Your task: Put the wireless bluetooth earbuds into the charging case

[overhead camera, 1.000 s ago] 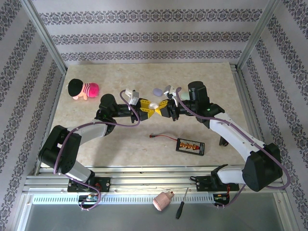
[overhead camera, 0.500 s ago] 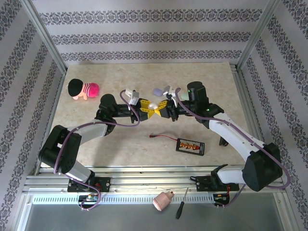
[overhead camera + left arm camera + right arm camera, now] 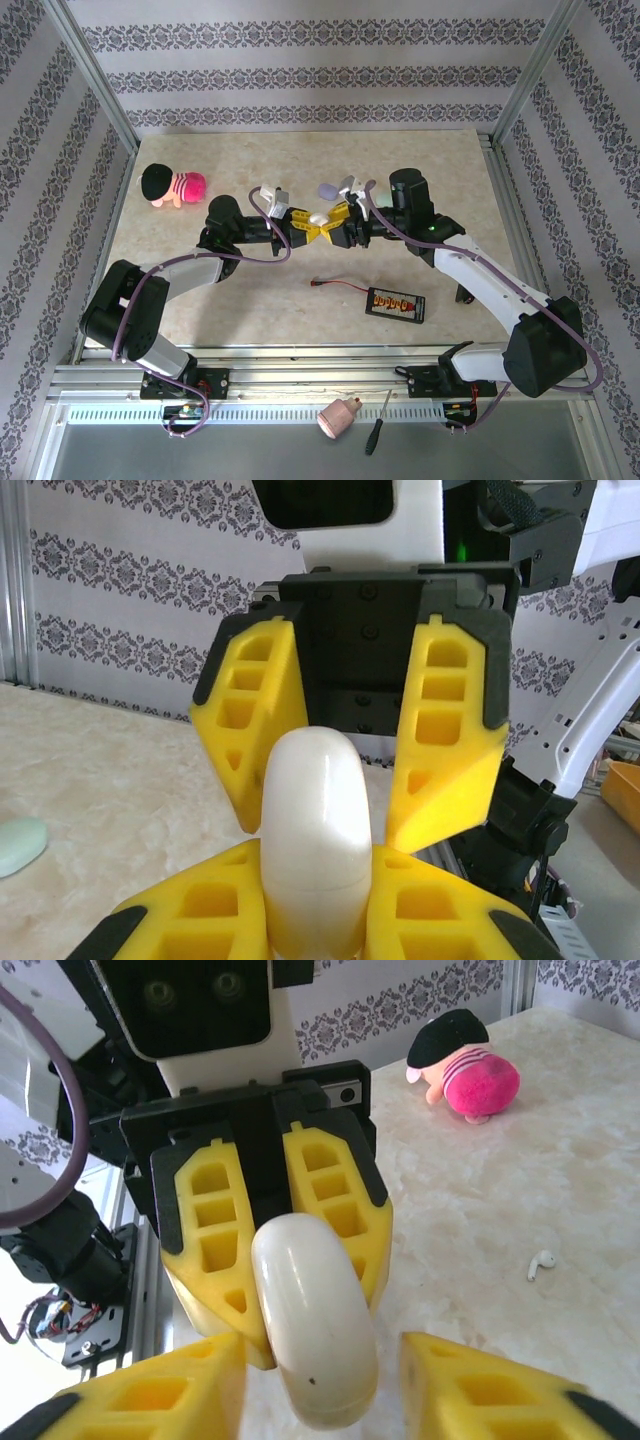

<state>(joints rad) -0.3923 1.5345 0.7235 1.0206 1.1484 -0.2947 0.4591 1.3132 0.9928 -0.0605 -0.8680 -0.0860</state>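
1. Nearest of all, well short of the white charging case (image 3: 315,840), a screwdriver (image 3: 377,424) and a pinkish knob-shaped part (image 3: 340,417) lie on the front rail.
2. Nearer than the case and off to its right, a black battery pack (image 3: 396,303) lies flat on the table (image 3: 250,290), its red lead (image 3: 340,286) trailing toward the case.
3. The case is lifted off the table, at the middle of it. The left gripper (image 3: 306,226) has it pinched, with both yellow fingers (image 3: 330,1200) pressed flat against its sides.
4. Facing it from the case's right, the right gripper (image 3: 332,225) stands spread. Its fingers (image 3: 450,720) flank the case's free end, with a slim gap on each side (no contact that the wrist views show).
5. On the table beside the case, in the left wrist view, sits a pale green rounded piece (image 3: 15,845). Whether it is a bud or a case, I cannot tell.
6. Just beyond the case lies a lavender case (image 3: 327,190).
7. One white earbud (image 3: 541,1264) lies loose on the table, apart from the case, between it and the plush toy (image 3: 173,185).
8. The toy, pink with a black cap, sits far to the case's left and a little beyond it.
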